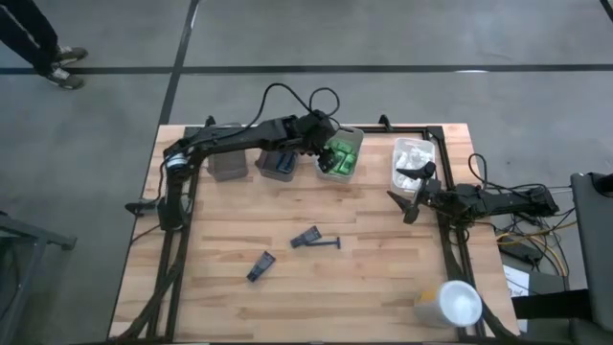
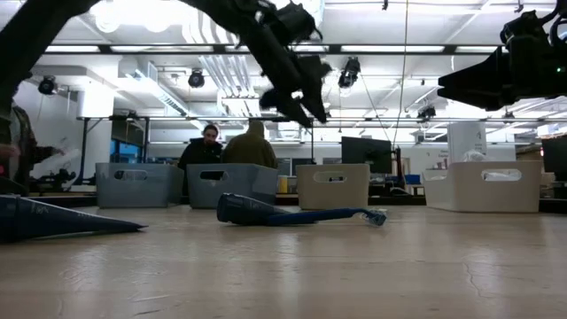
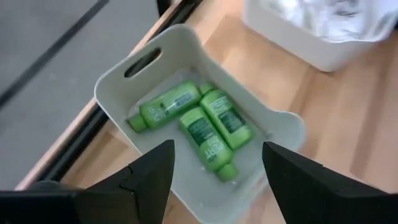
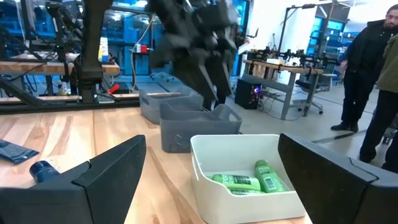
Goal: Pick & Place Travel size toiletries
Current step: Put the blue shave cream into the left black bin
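My left gripper (image 1: 329, 140) hangs open above a white bin (image 3: 118, 84) at the table's far edge. Three bright green little bottles (image 3: 202, 124) lie on that bin's floor, and the open fingers (image 3: 149, 180) stand over it, touching nothing. My right gripper (image 1: 402, 192) waits open near the table's right edge, pointing left, beside a white bin of crinkly white packets (image 1: 414, 153). A dark blue razor and two dark blue tubes lie flat on the wood: the razor and one tube mid-table (image 1: 314, 239), the other tube nearer the front (image 1: 261, 266). The low view shows the mid-table razor (image 2: 292, 215) lying lengthwise.
Two grey bins (image 1: 227, 165) (image 1: 278, 163) stand left of the green-bottle bin along the far edge. A large white cup (image 1: 452, 305) lies at the near right corner. Bare wood (image 1: 383, 278) spreads around the razor and tubes. People stand in the room beyond (image 4: 373, 81).
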